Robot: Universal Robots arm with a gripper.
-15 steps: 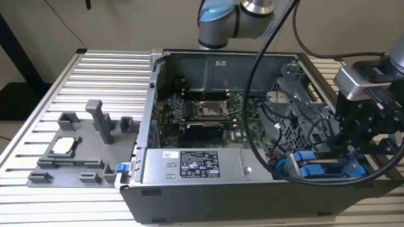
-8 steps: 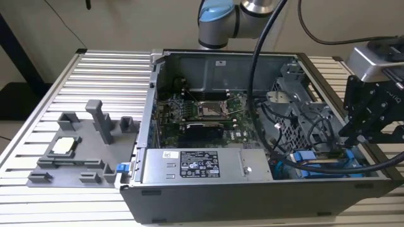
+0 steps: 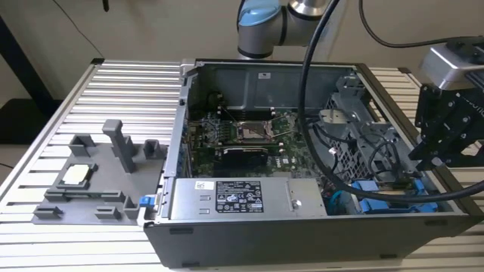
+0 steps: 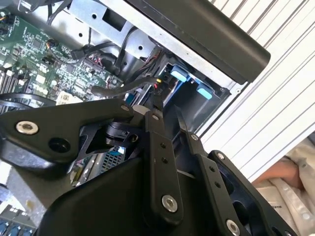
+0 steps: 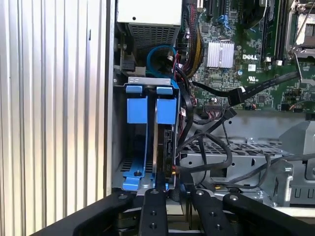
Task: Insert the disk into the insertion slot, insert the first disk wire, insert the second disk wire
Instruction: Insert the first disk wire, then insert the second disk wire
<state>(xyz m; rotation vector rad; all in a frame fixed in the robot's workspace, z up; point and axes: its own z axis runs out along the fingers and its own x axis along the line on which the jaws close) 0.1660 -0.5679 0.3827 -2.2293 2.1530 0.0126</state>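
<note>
The disk [image 5: 164, 140] stands edge-on inside the insertion slot [image 5: 121, 147], between blue carrier tabs [image 5: 137, 109]. In the exterior view the slot [image 3: 387, 202] lies at the case's front corner on that view's right, and my gripper [image 3: 425, 168] hangs just above it. In both wrist views my gripper [image 5: 173, 190] [image 4: 166, 104] sits at the disk's near end, its black fingers [image 5: 152, 206] slightly parted at the plug of a black disk wire [image 5: 206, 166] with red and yellow strands [image 4: 157, 86]. Another black wire with a flat plug [image 5: 237, 95] lies loose over the motherboard.
The open computer case [image 3: 302, 238] rests on a slatted metal table [image 3: 113, 85]. A labelled power-supply box [image 3: 242, 199] lies along the case's front wall. A perforated metal cage [image 5: 231, 152] and loose cables crowd the space beside the slot. A grey fixture tray [image 3: 83, 181] stands on the exterior view's left.
</note>
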